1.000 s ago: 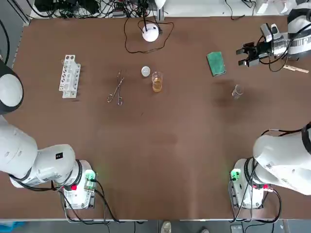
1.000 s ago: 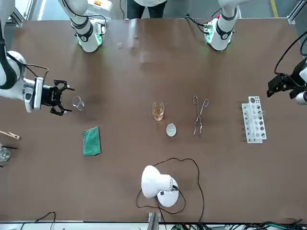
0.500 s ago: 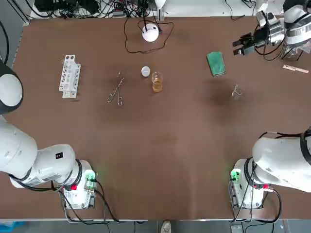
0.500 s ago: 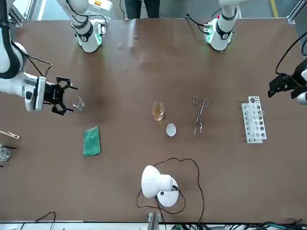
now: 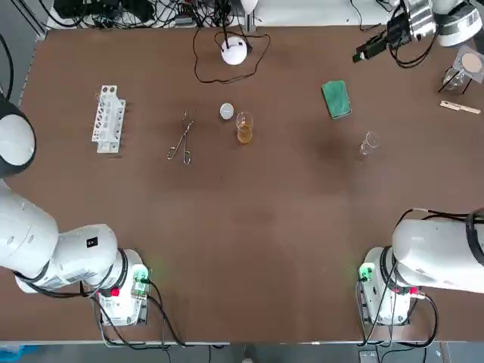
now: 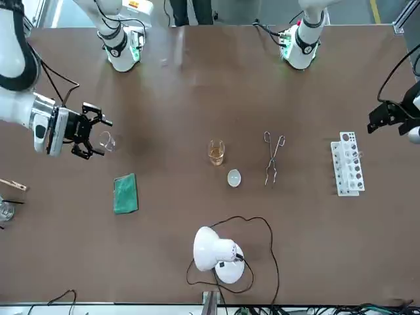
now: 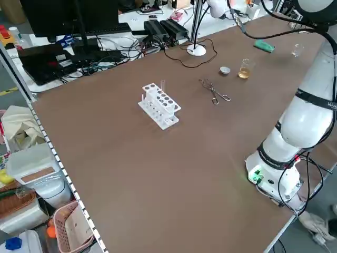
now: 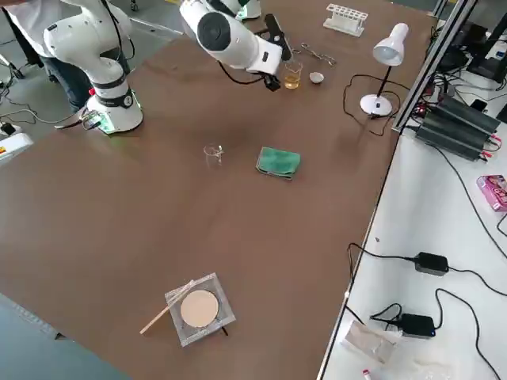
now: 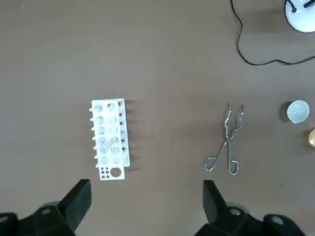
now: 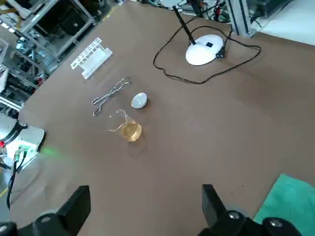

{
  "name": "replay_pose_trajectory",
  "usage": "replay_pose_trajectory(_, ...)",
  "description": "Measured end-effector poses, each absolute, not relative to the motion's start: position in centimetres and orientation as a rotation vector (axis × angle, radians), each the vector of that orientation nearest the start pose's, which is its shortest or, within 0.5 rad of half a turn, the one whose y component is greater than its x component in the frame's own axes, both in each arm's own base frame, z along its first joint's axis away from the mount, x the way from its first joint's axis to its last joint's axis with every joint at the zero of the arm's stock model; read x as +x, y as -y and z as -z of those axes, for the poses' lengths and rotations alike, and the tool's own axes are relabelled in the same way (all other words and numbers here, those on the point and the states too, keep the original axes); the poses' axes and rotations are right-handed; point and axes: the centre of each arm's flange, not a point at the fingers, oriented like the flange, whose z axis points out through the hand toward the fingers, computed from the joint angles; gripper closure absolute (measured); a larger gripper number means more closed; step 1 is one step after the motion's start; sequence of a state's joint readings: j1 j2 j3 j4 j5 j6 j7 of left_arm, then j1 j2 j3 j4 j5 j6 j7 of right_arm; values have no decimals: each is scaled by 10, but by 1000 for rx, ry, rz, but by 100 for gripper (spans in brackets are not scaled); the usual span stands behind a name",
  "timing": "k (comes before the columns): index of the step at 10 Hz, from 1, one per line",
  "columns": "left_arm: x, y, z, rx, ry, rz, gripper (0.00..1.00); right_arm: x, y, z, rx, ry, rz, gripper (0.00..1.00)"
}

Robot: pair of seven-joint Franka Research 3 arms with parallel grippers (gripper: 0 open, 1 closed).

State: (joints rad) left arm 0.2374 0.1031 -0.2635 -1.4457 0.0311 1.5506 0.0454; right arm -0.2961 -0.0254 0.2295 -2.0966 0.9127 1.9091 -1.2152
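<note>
Both empty with fingers apart, the right pincer (image 5: 362,54) is hovering near the green cloth (image 5: 336,99), the left pincer (image 9: 146,191) near the tube rack (image 9: 110,139).

A small, clear, empty beaker (image 5: 368,142) stands upright near the flat green sponge (image 5: 336,99).

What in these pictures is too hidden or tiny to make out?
- Small beaker, top view: too tiny and clear to show any contents.
- Test tube rack, top view: too small to tell tubes from empty holes.
- Left claw, front view: its arm is cut off by the edge.
- Person, front view: only legs show; the top edge cuts the rest.
- Right claw, front view: its height above the table cannot be judged.
</note>
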Motion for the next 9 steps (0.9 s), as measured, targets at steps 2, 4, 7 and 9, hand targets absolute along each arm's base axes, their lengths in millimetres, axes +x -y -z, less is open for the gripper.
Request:
replay_pose_trajectory(2,584,3,-625,-3135,-109,8,0,544,-32,-466,-2299,773,369,0)
replay_pose_trajectory(4,584,3,-625,-3135,-109,8,0,547,-42,-477,-2401,685,277,0)
replay_pose_trajectory(7,584,3,-625,-3135,-109,9,0,548,-51,-491,-2588,570,135,0)
replay_pose_trajectory(9,584,4,-625,-3135,-110,9,0,549,-56,-504,-2693,534,73,0)
